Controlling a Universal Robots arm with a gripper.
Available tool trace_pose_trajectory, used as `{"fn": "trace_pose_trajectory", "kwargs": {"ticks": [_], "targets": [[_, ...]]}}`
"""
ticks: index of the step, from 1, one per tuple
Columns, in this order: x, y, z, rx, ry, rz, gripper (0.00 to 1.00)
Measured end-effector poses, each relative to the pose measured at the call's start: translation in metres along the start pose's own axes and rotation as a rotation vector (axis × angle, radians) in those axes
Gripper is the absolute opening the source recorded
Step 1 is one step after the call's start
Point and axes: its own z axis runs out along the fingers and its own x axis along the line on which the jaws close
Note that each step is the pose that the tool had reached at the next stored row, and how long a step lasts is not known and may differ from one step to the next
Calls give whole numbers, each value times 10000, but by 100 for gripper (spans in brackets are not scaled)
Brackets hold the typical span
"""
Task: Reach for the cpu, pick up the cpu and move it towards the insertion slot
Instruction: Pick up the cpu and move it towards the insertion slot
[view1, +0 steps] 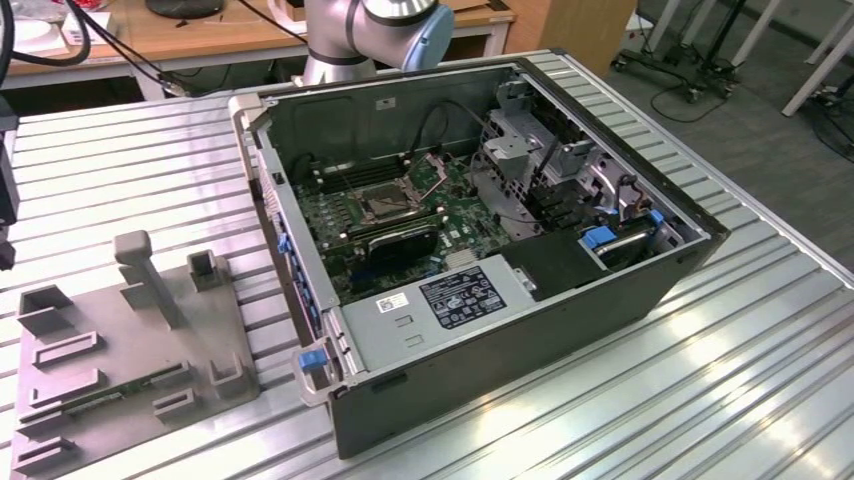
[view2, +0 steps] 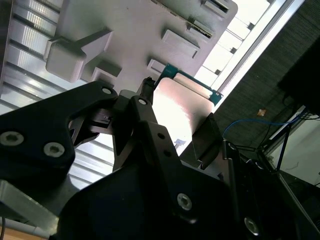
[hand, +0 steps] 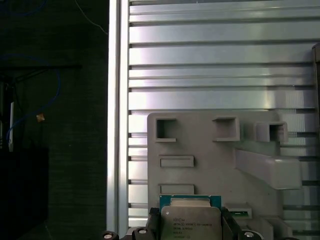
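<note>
1. Two jaws are clamped on opposite edges of the cpu. In the second wrist view its flat pale face lies square between them.
2. It sits over the grey tray on the ribbed surface. I cannot tell whether it touches the tray.
3. The insertion slot lies inside the computer case, well apart from the tray, toward the exterior view's right.

ok so the cpu runs off the frame edge in the first wrist view, only part of it shows. In the second wrist view the gripper is clamped on it and its black fingers cover 2 edges. In the exterior view the arm gets chopped at the frame's top and the grey tray is clipped at the corner.
</note>
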Motion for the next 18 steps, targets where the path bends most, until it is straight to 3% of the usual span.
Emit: {"fn": "trace_pose_trajectory", "kwargs": {"ticks": [11,18], "targets": [[-41,0,1,1,2,1,55],[-42,1,-40,2,1,1,55]]}}
